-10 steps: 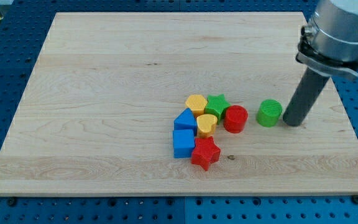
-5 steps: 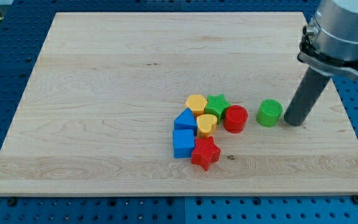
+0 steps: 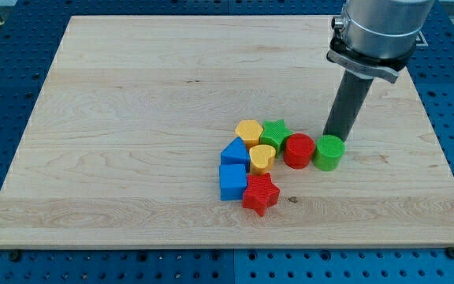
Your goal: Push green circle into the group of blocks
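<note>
The green circle [image 3: 329, 152] sits on the wooden board, touching the right side of the red circle [image 3: 298, 151]. The red circle belongs to a cluster with a green star [image 3: 275, 133], a yellow hexagon [image 3: 249, 131], a yellow heart [image 3: 262, 158], a blue pentagon-like block [image 3: 236, 151], a blue cube [image 3: 232, 181] and a red star [image 3: 260, 194]. My tip [image 3: 336, 139] stands just above the green circle at its upper right edge, touching or nearly touching it.
The wooden board [image 3: 132, 118] lies on a blue perforated table. The board's right edge is to the right of the green circle. The arm's grey body [image 3: 377, 31] hangs over the board's upper right.
The green circle slid left and slightly down until it met the red circle. My tip moved left from the circle's right side to just above it.
</note>
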Available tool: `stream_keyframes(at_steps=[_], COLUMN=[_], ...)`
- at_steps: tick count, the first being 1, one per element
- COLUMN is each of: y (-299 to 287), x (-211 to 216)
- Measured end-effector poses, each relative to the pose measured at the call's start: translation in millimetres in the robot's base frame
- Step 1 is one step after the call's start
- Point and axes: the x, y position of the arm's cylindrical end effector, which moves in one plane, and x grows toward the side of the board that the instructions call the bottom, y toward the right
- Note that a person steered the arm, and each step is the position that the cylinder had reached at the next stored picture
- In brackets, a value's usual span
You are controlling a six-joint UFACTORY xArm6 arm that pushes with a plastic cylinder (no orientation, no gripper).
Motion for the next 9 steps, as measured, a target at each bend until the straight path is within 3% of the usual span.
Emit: stream_keyframes(at_steps=[5, 6, 9], y=[21, 27, -14], x=[55, 82, 87])
